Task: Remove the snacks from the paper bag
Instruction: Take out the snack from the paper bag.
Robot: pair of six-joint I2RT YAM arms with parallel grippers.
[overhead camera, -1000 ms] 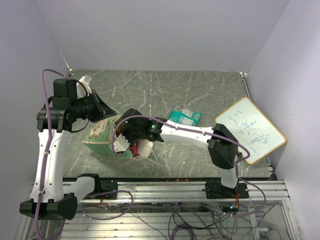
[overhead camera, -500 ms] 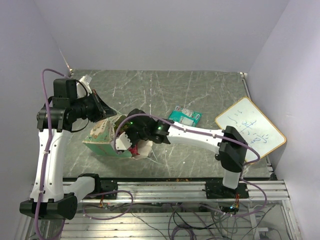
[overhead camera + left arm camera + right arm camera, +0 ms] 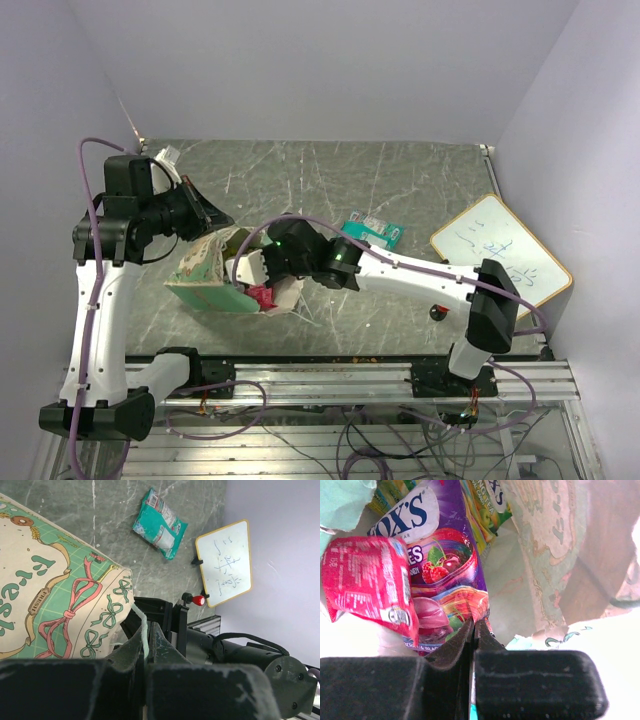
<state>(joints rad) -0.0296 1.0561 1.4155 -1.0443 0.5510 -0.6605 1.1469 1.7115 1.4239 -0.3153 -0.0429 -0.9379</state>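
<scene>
**Top external view.** The small tan paper bag with mint-green panels (image 3: pixel 205 272) lies on its side on the grey-green marbled table (image 3: pixel 300 180), its mouth turned toward the right arm. The left gripper (image 3: pixel 207 213) is at the bag's far upper edge. The right gripper (image 3: pixel 262 287) is at the mouth and is the nearer to the contents. One green foil packet (image 3: pixel 369 233) already lies out on the table, well apart.

**Left wrist view.** The left gripper (image 3: pixel 146 639) is clamped on the thin white string handle (image 3: pixel 140 622).

**Right wrist view.** The right gripper (image 3: pixel 474 629) is pinched on the near edge of the purple glossy foil packet (image 3: pixel 442 575). The packet's long axis runs straight ahead, deeper into the bag. A red foil packet (image 3: pixel 367 582) overlaps its left side. Extraction likely calls for a straight pull back along this axis.
</scene>
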